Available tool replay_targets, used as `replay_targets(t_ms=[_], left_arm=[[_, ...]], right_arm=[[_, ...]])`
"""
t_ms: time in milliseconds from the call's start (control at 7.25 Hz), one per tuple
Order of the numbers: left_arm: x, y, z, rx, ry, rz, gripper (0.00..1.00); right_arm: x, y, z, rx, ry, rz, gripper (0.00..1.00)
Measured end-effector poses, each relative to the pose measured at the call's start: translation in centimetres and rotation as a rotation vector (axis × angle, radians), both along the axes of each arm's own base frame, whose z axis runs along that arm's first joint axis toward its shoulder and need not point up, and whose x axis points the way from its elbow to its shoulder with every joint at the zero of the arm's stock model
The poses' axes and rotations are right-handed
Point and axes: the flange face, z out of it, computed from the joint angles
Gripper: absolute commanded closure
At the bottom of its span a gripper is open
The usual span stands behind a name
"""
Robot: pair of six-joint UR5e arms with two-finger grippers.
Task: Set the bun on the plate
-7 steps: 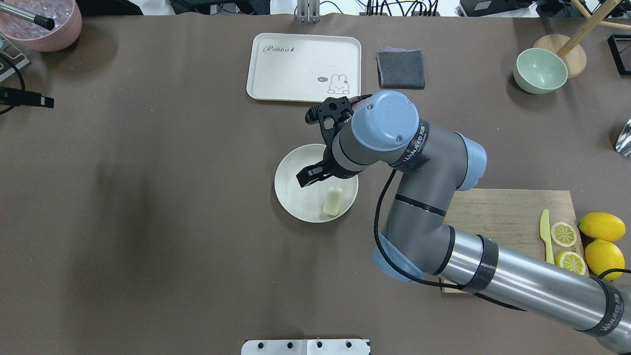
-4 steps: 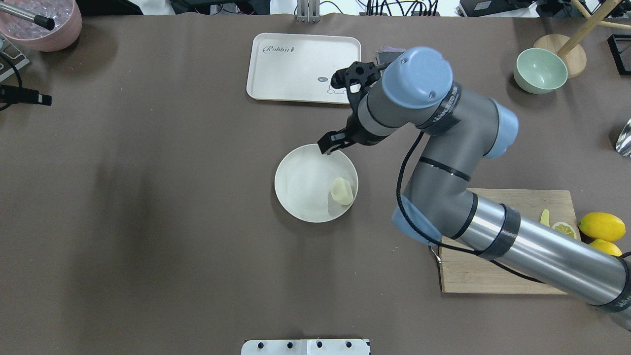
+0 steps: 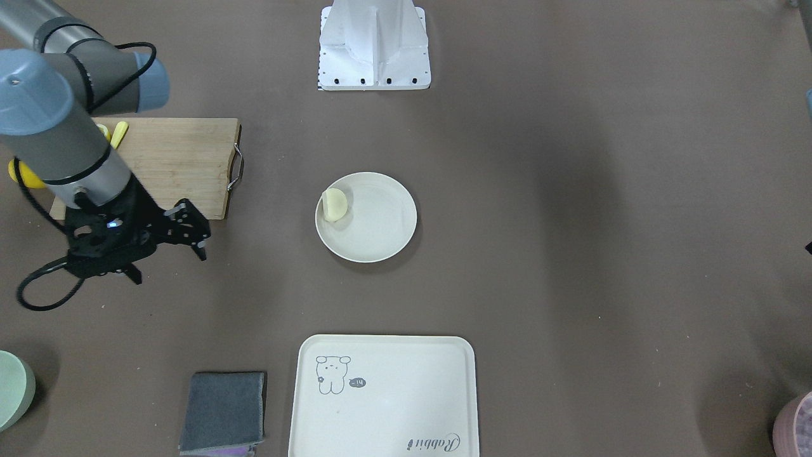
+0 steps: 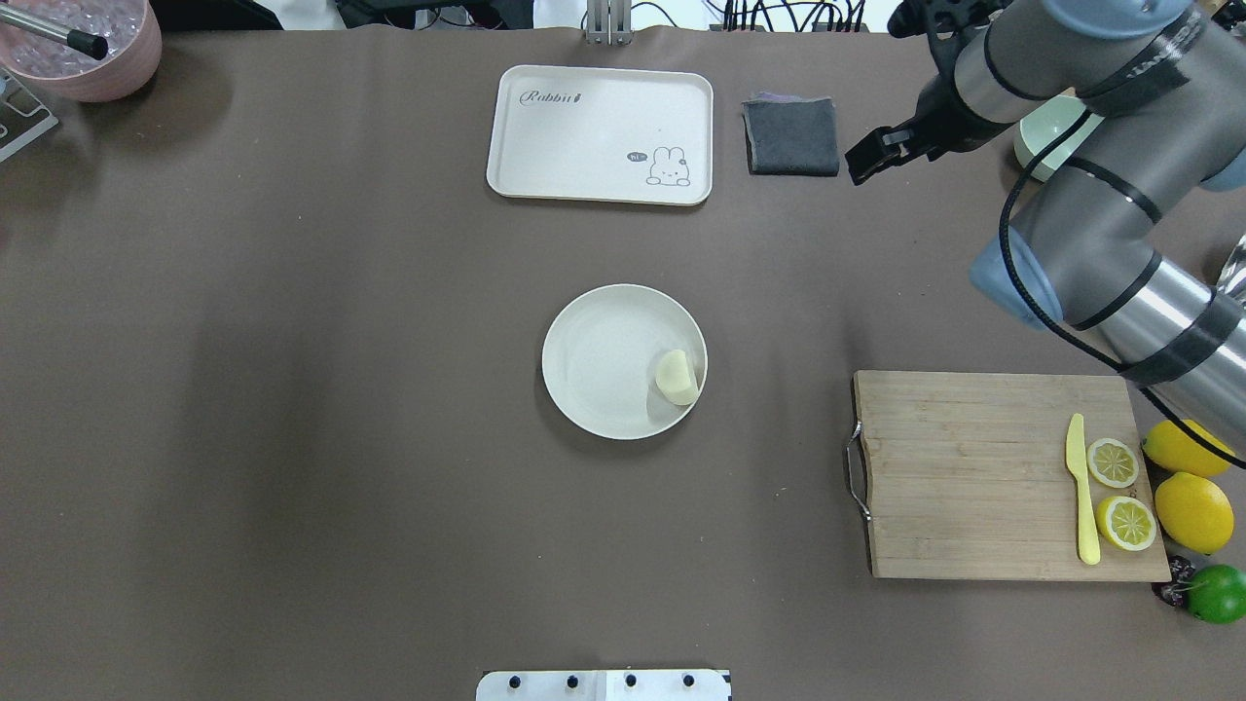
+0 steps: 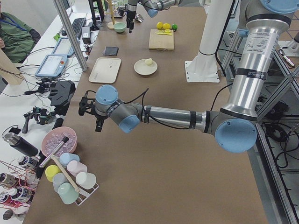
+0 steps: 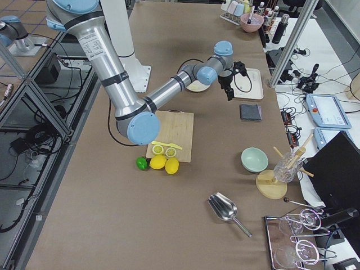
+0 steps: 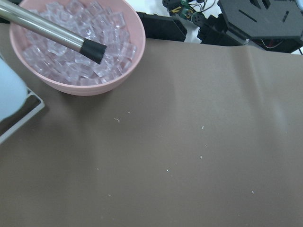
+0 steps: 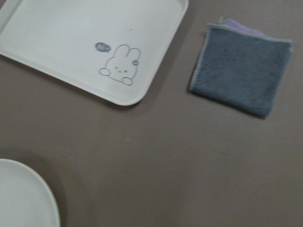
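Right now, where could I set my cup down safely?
The wide stretch on the robot's left, between plate and pink ice bowl, is bare; so is the strip between plate and tray. The right side is crowded: cutting board, lemons, cloth, right arm.

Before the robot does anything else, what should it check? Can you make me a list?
1. Bun on the plate: ok, it lies inside, near the rim.
2. Bun let go: ok, nothing touches it.
3. Right end effector clear of the plate: ok, open, empty, far off to the side.
4. Left end effector out of the way: ok, over by the pink bowl; open.
5. Bun lying flat: cannot tell.
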Motion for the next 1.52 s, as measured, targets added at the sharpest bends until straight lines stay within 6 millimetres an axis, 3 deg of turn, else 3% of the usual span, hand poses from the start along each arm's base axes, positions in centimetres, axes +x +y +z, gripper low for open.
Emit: replay_targets(t_ms=[276, 690, 1103, 1517], left_arm=[[-3.3, -1.9, -1.0, -0.088, -0.027, -0.022, 0.02], [-6.4, -4.3, -3.4, -0.208, -0.036, -0.065, 0.02], [-6.8, -4.8, -2.4, -0.249, -0.036, -0.070, 0.02], [-7.1, -4.6, -1.1, -0.291, -0.064, -0.085, 0.02]], right_arm=[[8.1, -2.2, 3.1, -0.034, 0.034, 0.033, 0.00], [19.0, -2.9, 10.4, -0.122, 0.038, 0.089, 0.00], [24.1, -0.8, 16.0, -0.207, 0.040, 0.148, 0.00], [25.7, 0.7, 18.7, -0.244, 0.049, 0.172, 0.00]])
